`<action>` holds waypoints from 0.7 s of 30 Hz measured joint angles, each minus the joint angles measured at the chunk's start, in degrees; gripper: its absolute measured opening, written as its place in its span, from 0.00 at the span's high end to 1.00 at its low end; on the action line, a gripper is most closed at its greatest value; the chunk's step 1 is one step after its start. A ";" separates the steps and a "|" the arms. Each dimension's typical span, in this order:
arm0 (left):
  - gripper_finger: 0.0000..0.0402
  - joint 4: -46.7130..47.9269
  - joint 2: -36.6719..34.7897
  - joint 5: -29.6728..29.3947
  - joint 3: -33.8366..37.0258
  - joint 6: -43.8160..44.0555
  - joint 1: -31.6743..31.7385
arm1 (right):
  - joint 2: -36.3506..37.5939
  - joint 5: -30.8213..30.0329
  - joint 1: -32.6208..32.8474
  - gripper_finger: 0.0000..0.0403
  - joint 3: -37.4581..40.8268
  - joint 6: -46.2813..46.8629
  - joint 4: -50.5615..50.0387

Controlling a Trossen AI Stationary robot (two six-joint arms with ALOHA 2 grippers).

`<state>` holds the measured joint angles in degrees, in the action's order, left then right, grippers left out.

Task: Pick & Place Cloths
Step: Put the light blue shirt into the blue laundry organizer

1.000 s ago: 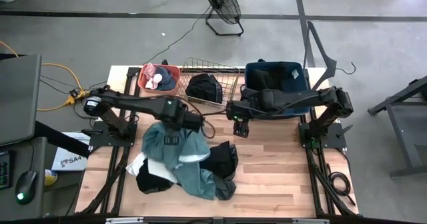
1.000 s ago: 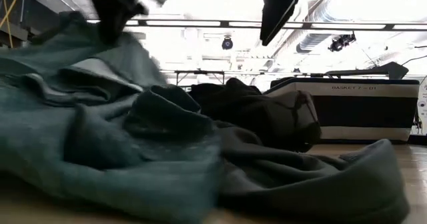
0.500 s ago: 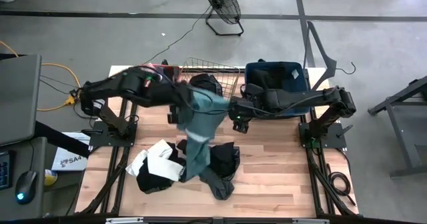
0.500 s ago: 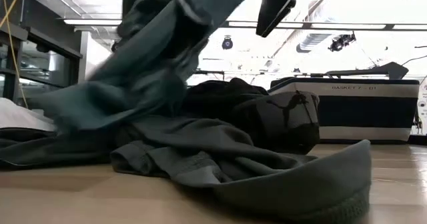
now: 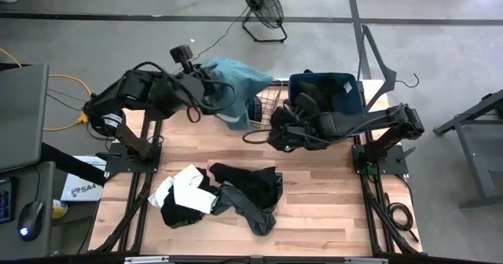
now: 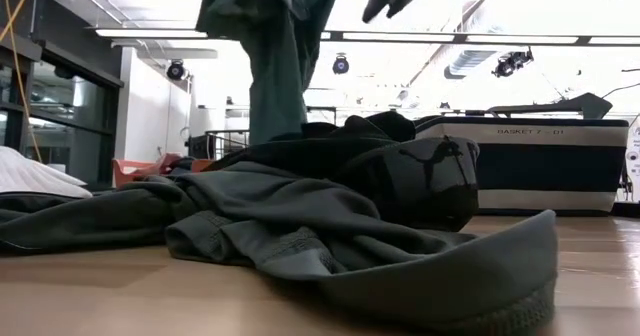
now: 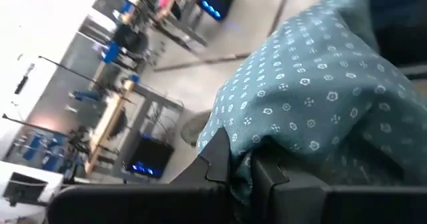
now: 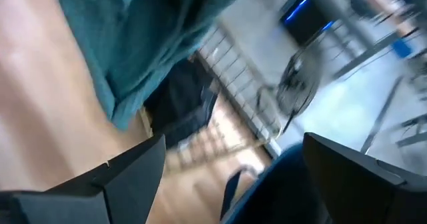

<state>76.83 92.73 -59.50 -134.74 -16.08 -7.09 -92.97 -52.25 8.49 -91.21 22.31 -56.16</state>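
High view showing a light wooden table (image 5: pixel 314 193) on a dark frame, standing on grey concrete floor crossed by dark lines. Sitting beyond the far edge: a black floor fan (image 5: pixel 261 5); lying to the right of it, a dark clothes hanger (image 5: pixel 385 64). Running along the left side: a yellow cable (image 5: pixel 67 82) and a grey desk with a mouse (image 5: pixel 28 221). Low view looking level across the wood into a bright room with ceiling strip lights and glass partitions.

Lined up along the table's far edge: a wire basket (image 5: pixel 271 99) in the middle, partly covered, and a dark blue bin (image 5: pixel 326 91) to its right, striped pale on the side facing the low view.

Left gripper (image 5: pixel 228 91) reaching over the wire basket, clamped tight on the large teal garment (image 5: pixel 236 79), fabric pinched between its fingers (image 7: pixel 220 164) in the left wrist view. Garment bunching above the basket and trailing down toward the table's middle, long axis running roughly vertical, hanging as a narrow column (image 6: pixel 275 66) in the low view.

Right gripper (image 5: pixel 283 134) hovering near the bin's front left corner, spread wide, holding nothing.

Resting near the table's front: a heap of black cloths (image 5: pixel 247 193) with a white-and-black piece (image 5: pixel 185 193) on its left, spreading mostly left to right.
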 joint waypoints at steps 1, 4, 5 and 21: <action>0.97 -2.10 0.00 -0.48 -0.02 -1.82 0.00 | 0.00 -2.16 0.18 0.15 0.82 -0.52 2.11; 0.97 -9.23 0.02 -1.47 0.00 -8.53 0.00 | -0.13 -8.20 0.28 0.15 2.70 -1.12 6.38; 0.97 -11.76 0.02 -1.79 0.00 -11.02 0.00 | -0.10 -10.00 0.28 0.15 3.35 -1.16 8.15; 0.97 -40.76 0.02 -4.49 0.00 -36.41 0.00 | 2.34 -0.64 0.25 0.16 8.98 -24.34 38.48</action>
<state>36.07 92.75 -63.99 -134.74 -52.49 -7.09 -90.63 -52.89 8.74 -82.24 -2.03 -17.68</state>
